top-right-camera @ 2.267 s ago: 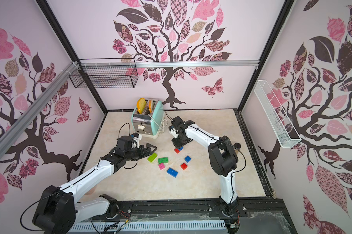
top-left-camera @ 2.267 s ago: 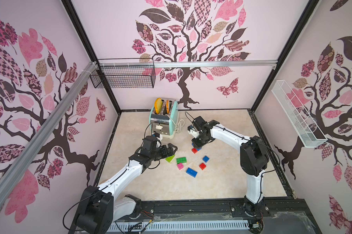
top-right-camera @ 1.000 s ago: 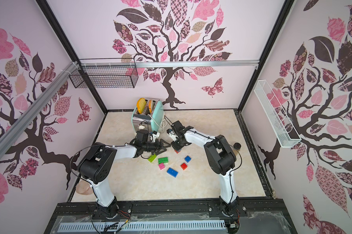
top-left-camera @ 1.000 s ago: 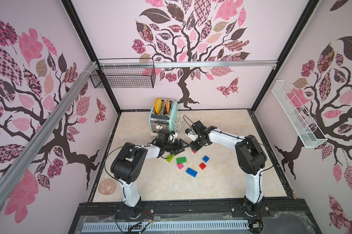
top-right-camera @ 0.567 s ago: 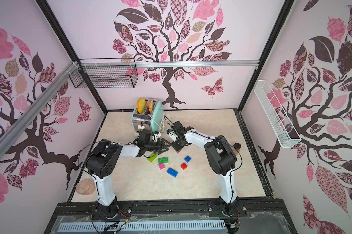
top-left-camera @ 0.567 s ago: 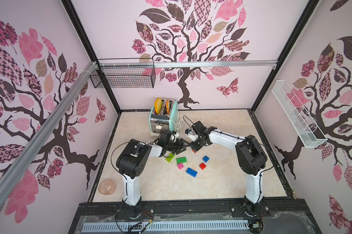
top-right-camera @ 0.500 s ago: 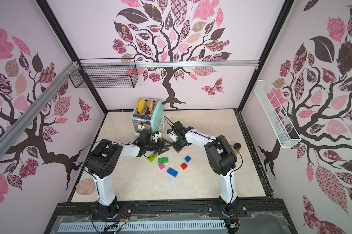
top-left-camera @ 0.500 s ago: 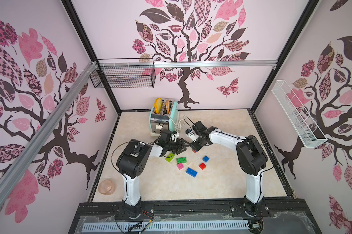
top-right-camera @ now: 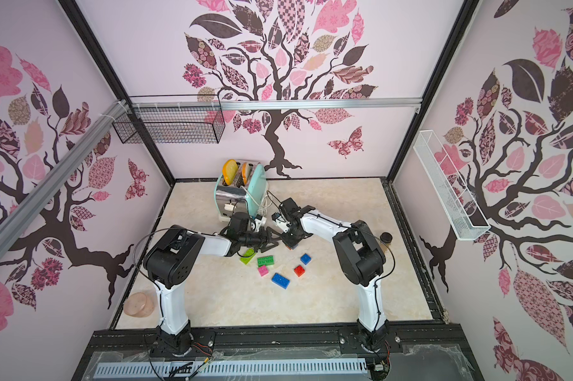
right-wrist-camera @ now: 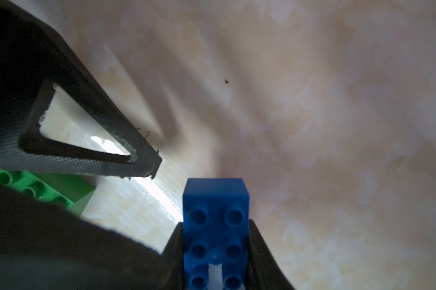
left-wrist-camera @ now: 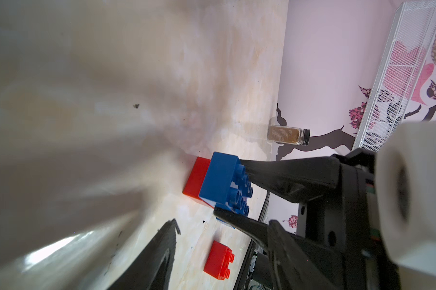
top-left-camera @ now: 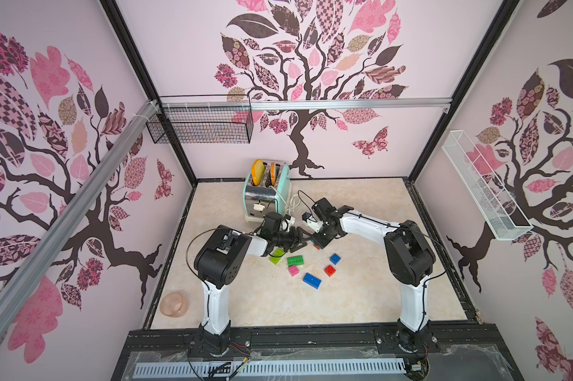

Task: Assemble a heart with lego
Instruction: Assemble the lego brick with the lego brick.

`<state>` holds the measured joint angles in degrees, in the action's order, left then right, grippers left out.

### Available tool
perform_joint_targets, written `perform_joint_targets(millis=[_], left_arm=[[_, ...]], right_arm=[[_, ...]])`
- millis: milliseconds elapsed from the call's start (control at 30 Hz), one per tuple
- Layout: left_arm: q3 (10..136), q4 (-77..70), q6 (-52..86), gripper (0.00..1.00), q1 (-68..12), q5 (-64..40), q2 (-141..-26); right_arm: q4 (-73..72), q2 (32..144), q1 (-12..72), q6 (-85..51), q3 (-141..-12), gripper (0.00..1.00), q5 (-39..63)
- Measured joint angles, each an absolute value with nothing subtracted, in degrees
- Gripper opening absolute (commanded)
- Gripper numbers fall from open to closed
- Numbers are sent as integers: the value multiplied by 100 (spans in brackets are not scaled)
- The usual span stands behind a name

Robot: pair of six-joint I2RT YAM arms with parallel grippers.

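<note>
Mid-frame, my right tool (left-wrist-camera: 228,187) grips a blue brick (left-wrist-camera: 219,175) on a red brick (left-wrist-camera: 195,179).
My left tool (top-left-camera: 306,238), part-open alongside, may knock them apart.

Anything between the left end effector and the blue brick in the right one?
Nothing visible. In the right wrist view only bare tabletop separates the left end effector from the blue brick, which the right end effector pinches atop a red brick. The lime brick lies beside the left one, off that line.
</note>
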<state>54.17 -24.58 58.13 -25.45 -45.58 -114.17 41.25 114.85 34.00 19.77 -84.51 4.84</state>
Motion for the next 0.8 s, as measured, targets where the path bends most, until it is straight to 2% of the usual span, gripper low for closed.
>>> perform_joint_targets(millis=[800], left_arm=[[5439,-3148,6289,44,-2655,-4600,-11872]], right_arm=[[3599,11286,3393,2193,-7983,26,624]])
